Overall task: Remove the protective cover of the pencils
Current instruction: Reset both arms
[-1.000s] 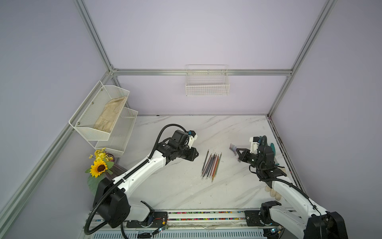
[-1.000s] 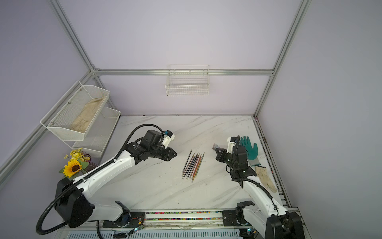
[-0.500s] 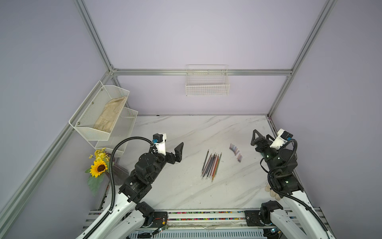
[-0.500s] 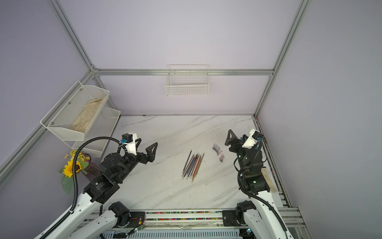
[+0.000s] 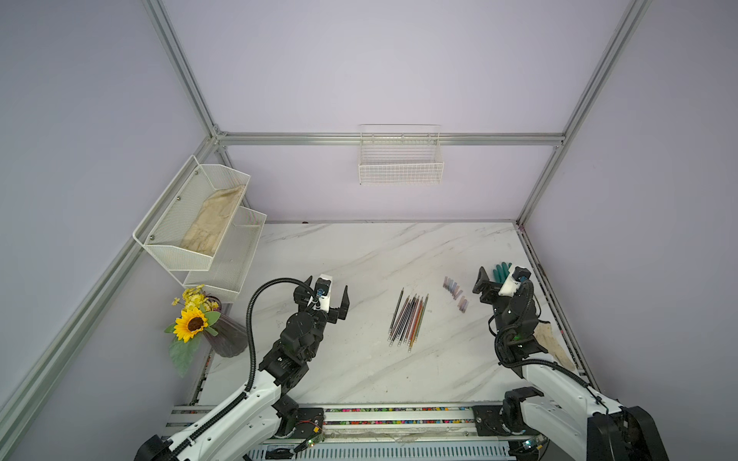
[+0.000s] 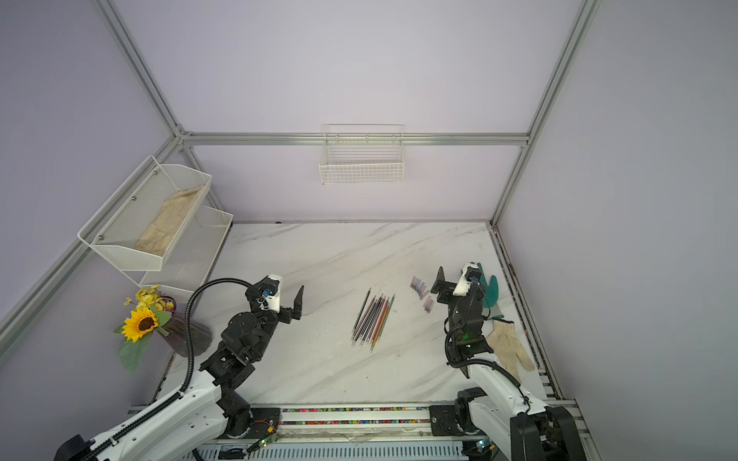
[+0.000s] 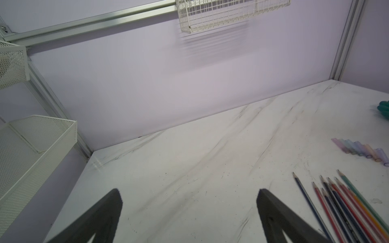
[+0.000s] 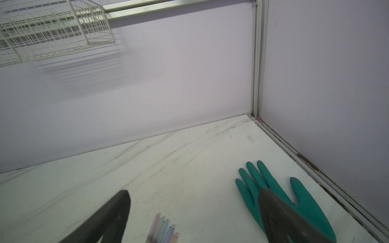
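Observation:
Several thin pencils (image 5: 407, 319) in mixed colours lie side by side at the middle of the marble table, seen in both top views (image 6: 373, 319), their sharpened tips bare in the left wrist view (image 7: 347, 206). A row of small translucent pastel covers (image 5: 455, 293) lies apart, to their right (image 6: 422, 295) (image 8: 162, 229). My left gripper (image 5: 327, 291) hovers open to the left of the pencils, empty (image 7: 189, 192). Just right of the covers, my right gripper (image 5: 499, 277) is raised and open, holding nothing (image 8: 193, 191).
A green glove (image 8: 273, 185) and a beige glove (image 6: 511, 345) lie along the table's right edge beside the right arm. A sunflower vase (image 5: 195, 323) and a two-tier mesh shelf (image 5: 199, 223) stand at the left. A wire basket (image 5: 399, 163) hangs on the back wall.
Both arms have drawn back from the pencils and covers to either side and lifted. Both grippers have opened wide; the covers stay in their row on the table.

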